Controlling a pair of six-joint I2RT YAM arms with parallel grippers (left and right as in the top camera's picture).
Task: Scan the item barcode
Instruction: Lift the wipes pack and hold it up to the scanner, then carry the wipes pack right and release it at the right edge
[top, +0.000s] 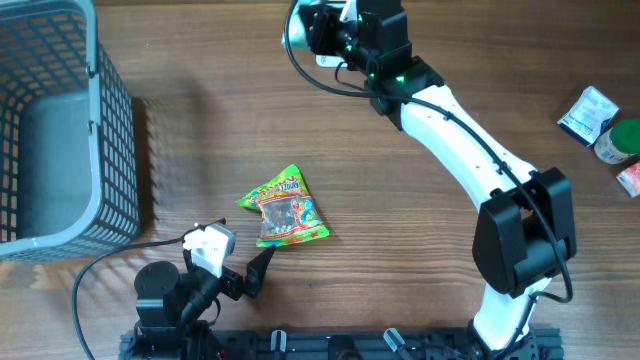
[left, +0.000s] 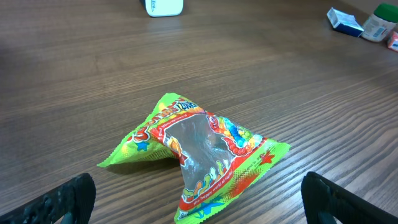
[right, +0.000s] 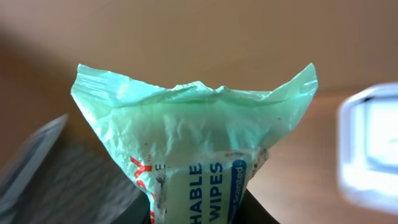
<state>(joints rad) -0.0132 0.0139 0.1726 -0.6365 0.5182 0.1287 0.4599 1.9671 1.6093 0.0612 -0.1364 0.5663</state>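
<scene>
My right gripper (top: 312, 30) is shut on a pale green pack of wipes (right: 199, 137), held up at the far middle of the table. The pack (top: 296, 30) fills the right wrist view, with my dark fingers showing only at its lower edge. A white scanner (right: 370, 149) sits blurred just to its right, and the left wrist view shows that scanner (left: 164, 6) at the far edge. A green and red candy bag (top: 285, 207) lies flat mid-table. My left gripper (left: 202, 205) stands wide open just short of the bag (left: 199, 149), its near corner between the fingers, untouched.
A grey mesh basket (top: 60, 130) stands at the far left. At the right edge lie a blue and white packet (top: 588, 113), a green-lidded jar (top: 620, 140) and a red item (top: 630, 178). My right arm (top: 470, 160) stretches across the right half of the table.
</scene>
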